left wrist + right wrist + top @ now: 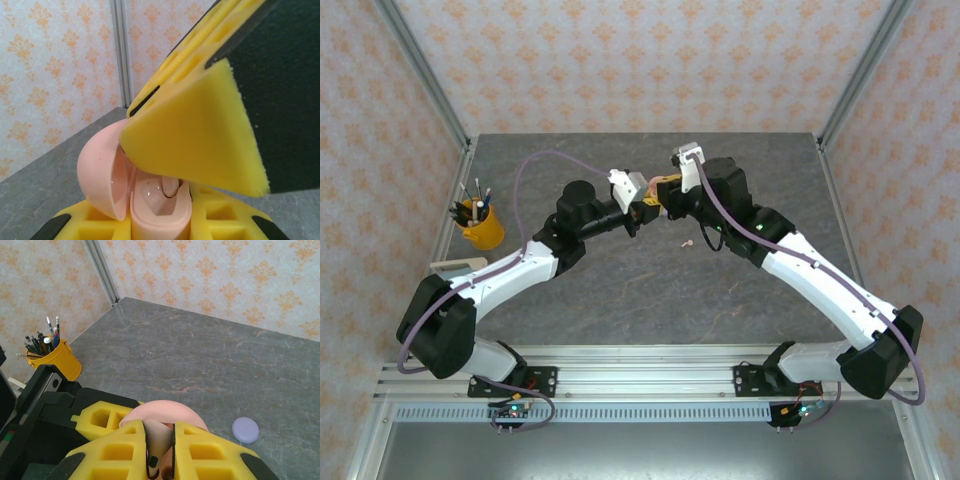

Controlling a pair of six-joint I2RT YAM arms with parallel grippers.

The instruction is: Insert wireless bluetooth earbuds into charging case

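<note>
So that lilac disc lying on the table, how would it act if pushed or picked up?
The lilac disc lies flat, so a push would probably slide it on the table, not roll it. Its smooth domed surface might slip when squeezed. It looks small, so likely light.

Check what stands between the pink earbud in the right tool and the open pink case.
Nothing visible does. The left tool holds the round pink charging case with its lid swung open, and the right tool has the pale pink stemmed earbud right over the cavity.
</note>
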